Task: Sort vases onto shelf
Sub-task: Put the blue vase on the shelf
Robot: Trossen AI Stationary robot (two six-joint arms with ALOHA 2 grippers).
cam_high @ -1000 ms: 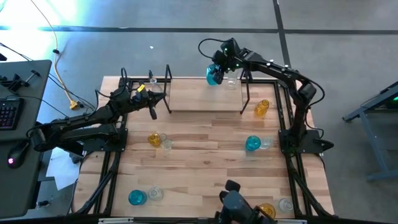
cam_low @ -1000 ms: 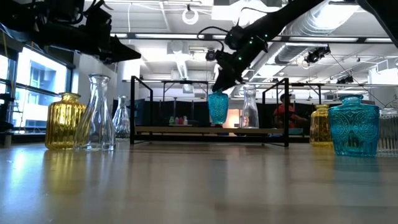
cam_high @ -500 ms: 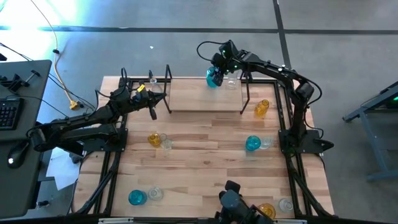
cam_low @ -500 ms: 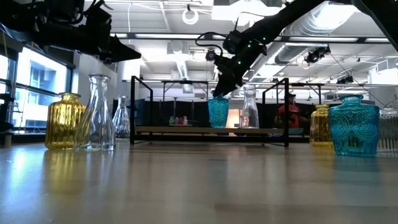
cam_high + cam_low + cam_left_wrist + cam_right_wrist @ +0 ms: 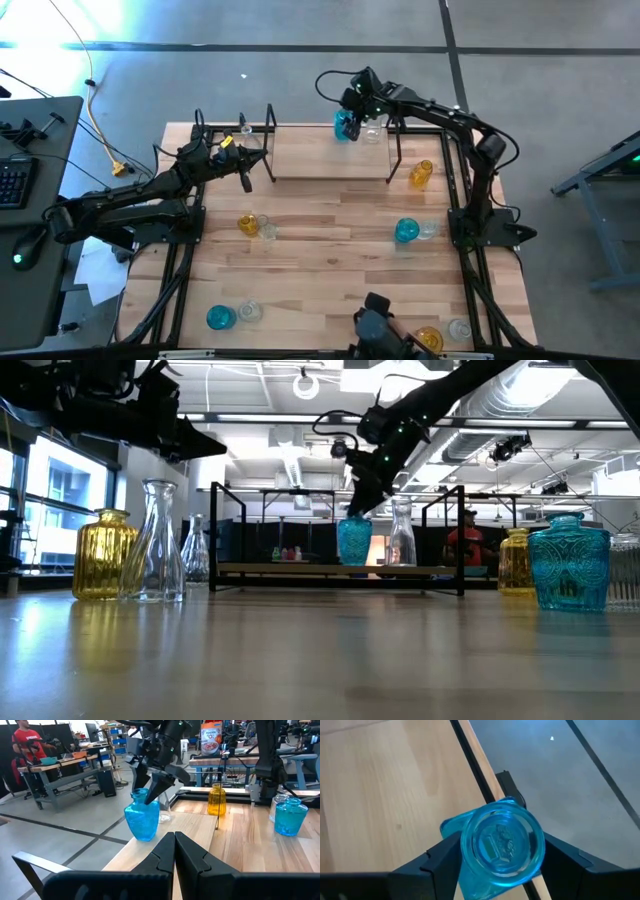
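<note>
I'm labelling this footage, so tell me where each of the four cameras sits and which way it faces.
High view: overhead, looking straight down at the table; both arms show.
Low view: at tabletop height, looking level toward the shelf; both arms enter from above.
Left wrist view: on the left arm, looking across the shelf at the right gripper; its own shut jaws show.
Right wrist view: on the right arm, looking down into the teal vase; its jaws flank it.
All four views share that teal vase.

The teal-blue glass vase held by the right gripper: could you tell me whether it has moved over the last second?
Yes. The teal-blue glass vase has come down onto the shelf, beside the clear vase.
</note>
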